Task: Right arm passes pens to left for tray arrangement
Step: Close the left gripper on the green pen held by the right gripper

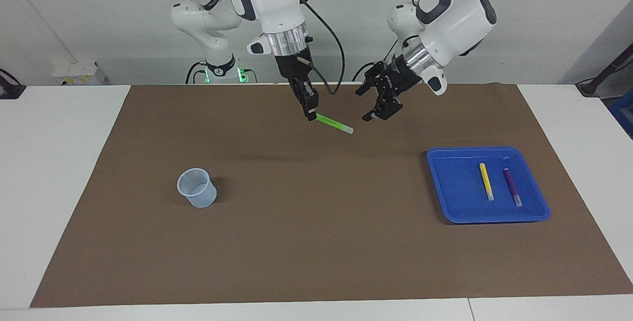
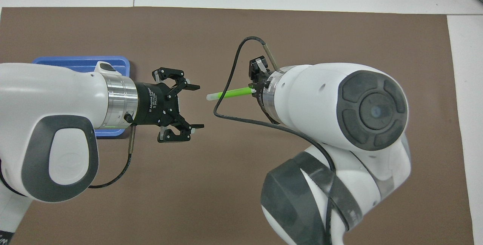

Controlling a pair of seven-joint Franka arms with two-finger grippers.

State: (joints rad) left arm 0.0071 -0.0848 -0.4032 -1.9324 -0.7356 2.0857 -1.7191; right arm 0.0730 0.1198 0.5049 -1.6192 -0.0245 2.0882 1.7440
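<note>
A white table [image 1: 59,162] under a brown mat [image 1: 316,242] stands before a plain pale wall [image 1: 99,24].

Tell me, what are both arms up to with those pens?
Right gripper shut on slim bright green pen, in the air. Left gripper open beside it, empty. Yellow pen, purple pen in blue plastic tray. Nothing between.

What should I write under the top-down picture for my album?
Right gripper offers green pen toward open left gripper.
</note>
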